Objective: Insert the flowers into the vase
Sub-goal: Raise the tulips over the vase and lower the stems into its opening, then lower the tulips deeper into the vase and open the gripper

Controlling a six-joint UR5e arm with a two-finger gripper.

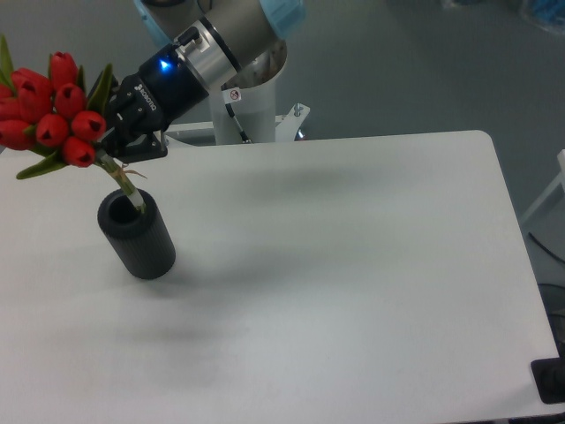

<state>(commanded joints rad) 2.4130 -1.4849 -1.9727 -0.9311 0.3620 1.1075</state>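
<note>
While our black end effector (113, 141) pinches the red tulip bunch (51, 110), its thin stems dip into the matte black cylindrical vase (137, 235).

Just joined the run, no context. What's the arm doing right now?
The gripper is shut on the flowers, a bunch of red tulips, holding them tilted above the black vase on the white table. The buds lean up and to the left. The lower tips of the stems sit right at the vase's mouth and seem just inside it. The bunch is not seated yet.
</note>
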